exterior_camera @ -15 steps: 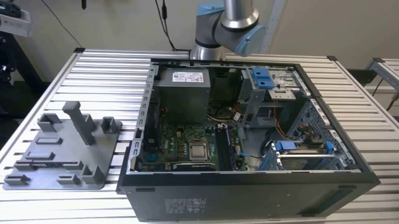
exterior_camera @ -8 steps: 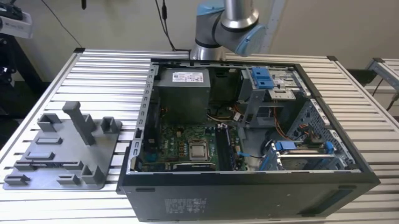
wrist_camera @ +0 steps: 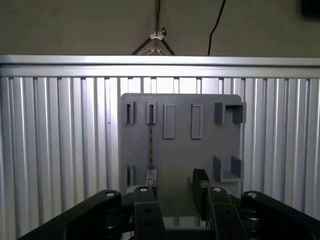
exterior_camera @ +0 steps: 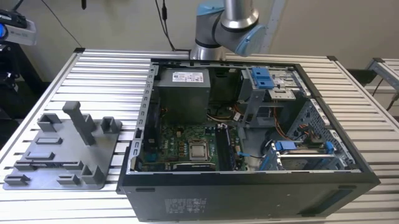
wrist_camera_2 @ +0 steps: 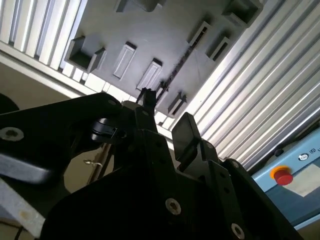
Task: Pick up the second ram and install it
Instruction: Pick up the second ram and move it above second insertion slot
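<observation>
Gripper (wrist_camera: 175, 179) is held over tray (wrist_camera: 182, 155), jaws part open and empty.
Ram (wrist_camera: 150, 140), set on edge, is best straddled squarely before closing.

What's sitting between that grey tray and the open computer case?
Nothing: in the exterior view, only bare ribbed table separates the grey tray from the computer case.
</observation>
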You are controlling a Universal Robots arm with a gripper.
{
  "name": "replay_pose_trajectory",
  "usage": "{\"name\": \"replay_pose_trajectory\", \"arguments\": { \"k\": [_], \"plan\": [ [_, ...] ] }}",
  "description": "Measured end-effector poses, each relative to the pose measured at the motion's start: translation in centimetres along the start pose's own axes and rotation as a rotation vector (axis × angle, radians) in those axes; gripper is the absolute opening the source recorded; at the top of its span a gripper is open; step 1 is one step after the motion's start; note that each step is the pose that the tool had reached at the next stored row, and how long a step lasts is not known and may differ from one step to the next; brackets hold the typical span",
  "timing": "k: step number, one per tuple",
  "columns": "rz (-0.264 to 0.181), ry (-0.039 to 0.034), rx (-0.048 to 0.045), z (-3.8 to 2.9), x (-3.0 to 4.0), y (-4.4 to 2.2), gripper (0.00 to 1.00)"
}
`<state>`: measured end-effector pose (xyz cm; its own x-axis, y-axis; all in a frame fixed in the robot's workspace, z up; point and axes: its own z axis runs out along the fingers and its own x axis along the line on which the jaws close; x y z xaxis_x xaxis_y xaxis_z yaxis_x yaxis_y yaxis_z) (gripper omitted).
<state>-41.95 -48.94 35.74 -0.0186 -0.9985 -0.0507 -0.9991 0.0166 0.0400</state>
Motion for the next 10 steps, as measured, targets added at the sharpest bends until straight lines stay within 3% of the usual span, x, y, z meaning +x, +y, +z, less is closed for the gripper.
{"name": "replay_pose_trajectory", "arguments": {
  "k": [10],
  "plan": [
    [-0.027, 0.0063, 0.0016, 0.51, 0.07, -0.02, 0.42]
  ]
}}
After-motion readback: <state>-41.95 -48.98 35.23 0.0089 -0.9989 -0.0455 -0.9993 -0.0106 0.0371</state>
